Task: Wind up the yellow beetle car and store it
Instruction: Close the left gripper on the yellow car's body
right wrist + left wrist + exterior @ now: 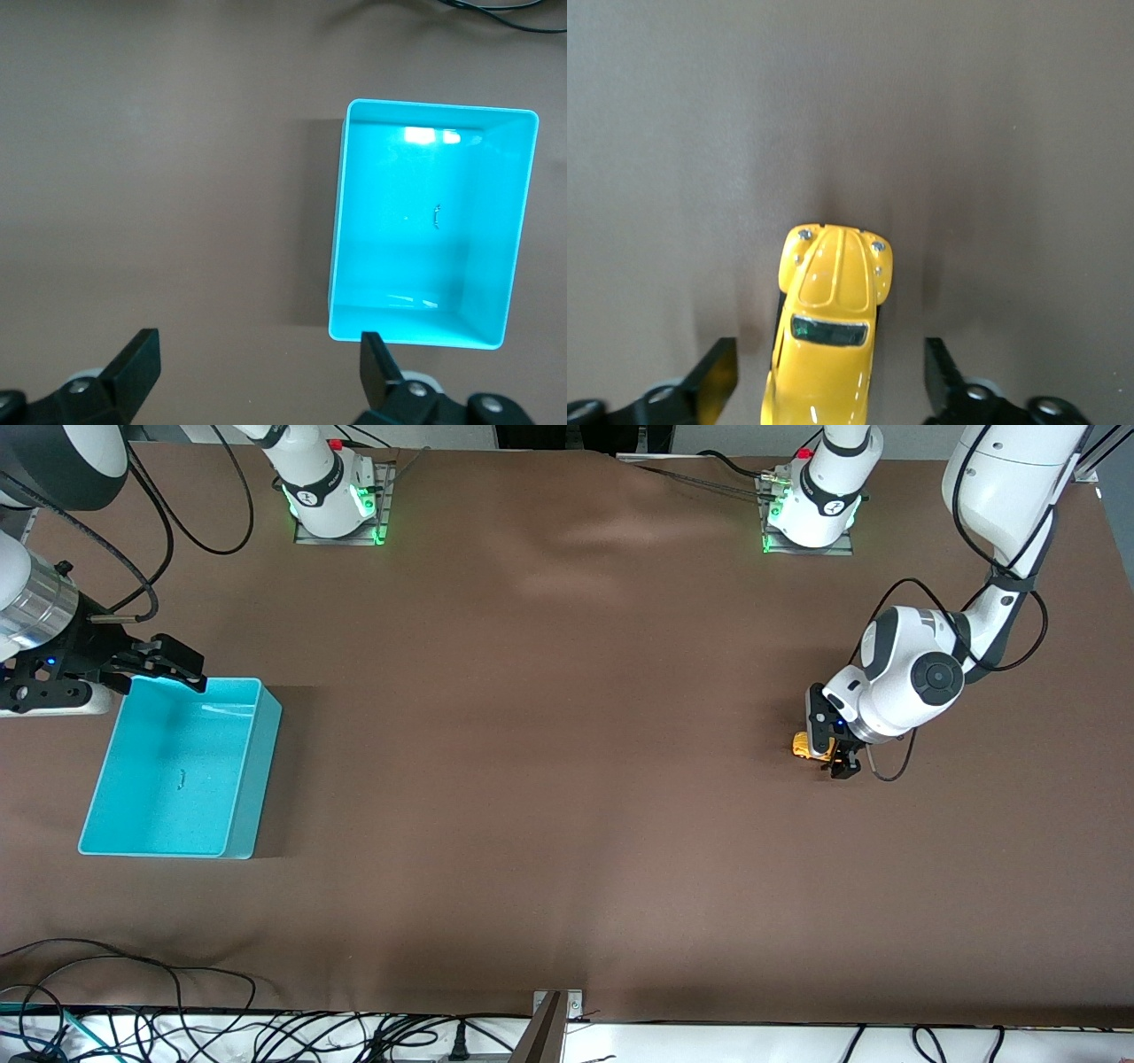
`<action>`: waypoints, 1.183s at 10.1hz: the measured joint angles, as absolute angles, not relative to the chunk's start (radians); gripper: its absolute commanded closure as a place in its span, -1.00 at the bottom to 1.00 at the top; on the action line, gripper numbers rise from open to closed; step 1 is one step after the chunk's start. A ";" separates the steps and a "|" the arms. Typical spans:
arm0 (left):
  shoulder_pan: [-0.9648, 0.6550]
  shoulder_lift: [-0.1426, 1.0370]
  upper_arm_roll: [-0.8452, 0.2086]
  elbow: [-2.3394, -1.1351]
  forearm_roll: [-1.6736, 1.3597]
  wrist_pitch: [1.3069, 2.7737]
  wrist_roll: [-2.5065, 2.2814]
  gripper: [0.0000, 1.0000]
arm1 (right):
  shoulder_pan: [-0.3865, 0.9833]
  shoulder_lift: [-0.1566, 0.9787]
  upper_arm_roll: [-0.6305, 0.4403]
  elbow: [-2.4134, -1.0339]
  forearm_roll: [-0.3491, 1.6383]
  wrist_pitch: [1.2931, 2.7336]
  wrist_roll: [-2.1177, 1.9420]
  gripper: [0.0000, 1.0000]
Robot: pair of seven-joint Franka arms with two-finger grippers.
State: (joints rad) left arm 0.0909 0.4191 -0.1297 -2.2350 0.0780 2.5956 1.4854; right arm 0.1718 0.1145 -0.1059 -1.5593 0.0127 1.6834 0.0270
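Note:
The yellow beetle car (805, 746) stands on the brown table toward the left arm's end. In the left wrist view the car (831, 336) lies between the two black fingers, with a gap on each side. My left gripper (835, 751) is low over the car and open around it (830, 376). My right gripper (168, 662) is open and empty at the right arm's end, over the edge of the turquoise bin (252, 779) that lies farthest from the front camera. In the right wrist view (257, 372) the bin (337, 257) shows empty.
Cables (159, 1019) lie along the table's edge nearest the front camera. A metal bracket (554, 1014) stands at the middle of that edge. The two arm bases (332, 500) sit at the edge farthest from the front camera.

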 measured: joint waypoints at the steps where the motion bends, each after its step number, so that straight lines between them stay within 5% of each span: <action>1: 0.098 0.419 -0.130 -2.235 0.078 2.600 1.496 0.53 | 0.172 0.115 -0.106 -1.559 0.013 1.683 0.027 -1.00; 5: 0.099 0.403 -0.142 -2.232 0.078 2.603 1.509 0.82 | 0.172 0.115 -0.106 -1.559 0.013 1.683 0.027 -1.00; 12: 0.097 0.394 -0.151 -2.232 0.078 2.587 1.509 0.88 | 0.172 0.115 -0.106 -1.559 0.013 1.683 0.027 -1.00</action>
